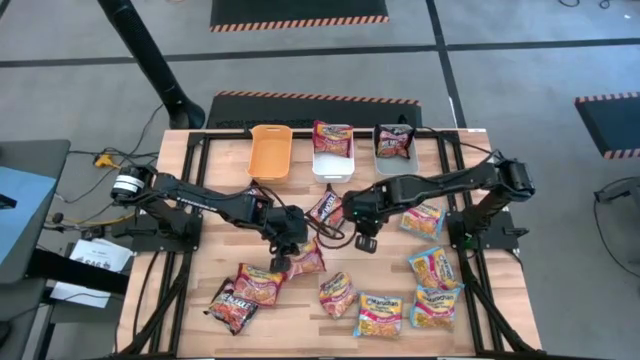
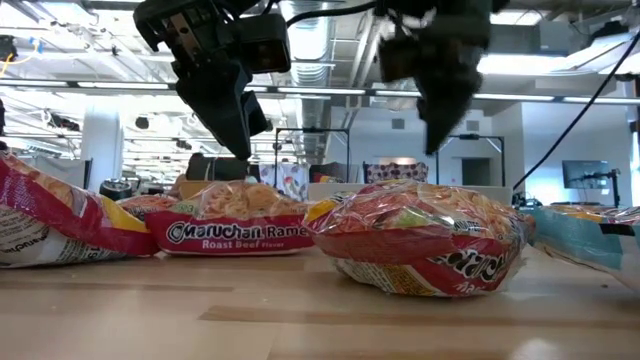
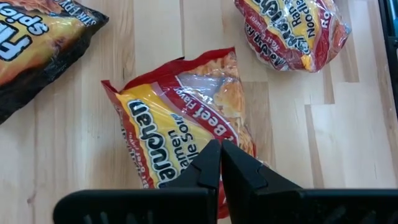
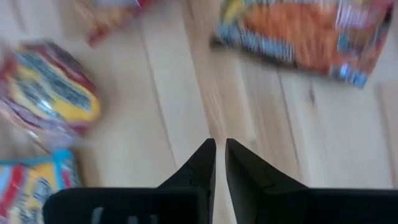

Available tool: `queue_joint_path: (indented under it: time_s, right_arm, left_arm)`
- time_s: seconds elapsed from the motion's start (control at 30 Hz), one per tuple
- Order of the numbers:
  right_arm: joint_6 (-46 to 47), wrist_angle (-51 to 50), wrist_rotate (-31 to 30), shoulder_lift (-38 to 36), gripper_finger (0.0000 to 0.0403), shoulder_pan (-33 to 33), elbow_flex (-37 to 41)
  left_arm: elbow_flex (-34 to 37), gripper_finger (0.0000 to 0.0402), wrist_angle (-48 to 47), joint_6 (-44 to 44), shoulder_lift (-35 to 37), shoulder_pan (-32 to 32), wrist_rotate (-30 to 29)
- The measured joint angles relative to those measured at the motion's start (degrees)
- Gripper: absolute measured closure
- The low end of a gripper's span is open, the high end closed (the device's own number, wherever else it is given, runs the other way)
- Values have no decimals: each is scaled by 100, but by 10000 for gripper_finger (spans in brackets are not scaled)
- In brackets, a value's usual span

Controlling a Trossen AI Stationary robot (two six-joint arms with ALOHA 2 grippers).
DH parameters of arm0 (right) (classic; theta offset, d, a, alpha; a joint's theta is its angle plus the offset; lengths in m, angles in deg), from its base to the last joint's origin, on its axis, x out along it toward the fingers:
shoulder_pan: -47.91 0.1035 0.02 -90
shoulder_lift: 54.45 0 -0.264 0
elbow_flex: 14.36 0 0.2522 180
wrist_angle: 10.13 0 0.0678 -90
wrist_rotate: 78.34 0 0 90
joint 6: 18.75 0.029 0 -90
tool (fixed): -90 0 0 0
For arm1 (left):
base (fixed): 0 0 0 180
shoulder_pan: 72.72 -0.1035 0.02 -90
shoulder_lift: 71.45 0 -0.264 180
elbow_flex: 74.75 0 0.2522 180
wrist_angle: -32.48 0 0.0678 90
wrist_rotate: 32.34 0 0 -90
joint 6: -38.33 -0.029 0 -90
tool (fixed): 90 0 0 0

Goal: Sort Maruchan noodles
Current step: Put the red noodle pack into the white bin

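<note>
Hovering w/ fingers together, left gripper [image 3: 219,163] over a red-yellow noodle packet [image 3: 180,121]; right gripper [image 4: 219,163] nearly shut, empty, over bare table [image 4: 186,112].

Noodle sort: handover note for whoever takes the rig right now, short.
Left gripper: shut, empty, low over a red-and-yellow beef packet at table centre.
Right gripper: fingers nearly together, holding nothing, over bare wood right of centre.
Done: one red packet in the white bin, one dark packet in the grey bin.
Orange bin: empty.
Left: about ten packets loose on the table; red and dark ones left and centre, yellow-and-blue ones on the right side.
</note>
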Motion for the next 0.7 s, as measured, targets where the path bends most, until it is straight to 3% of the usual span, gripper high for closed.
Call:
queue_joint_path:
  time_s: [0.07, 0.33, 0.53, 0.7]
  right_arm:
    - [62, 208, 81, -94, 342, -99, 303]
    - [1191, 2425, 1325, -279, 342, -266, 1275]
    - [2058, 3591, 1427, -275, 342, -55, 1349]
    - [2227, 4325, 1450, -205, 342, 60, 1345]
  left_arm:
    - [0, 402, 3, 1, 0, 0, -10]
    - [-5, 402, -273, 147, 2, -12, -227]
    - [0, 401, -1447, 367, 222, 24, -181]
    - [-3, 401, -1755, 626, 351, 213, -87]
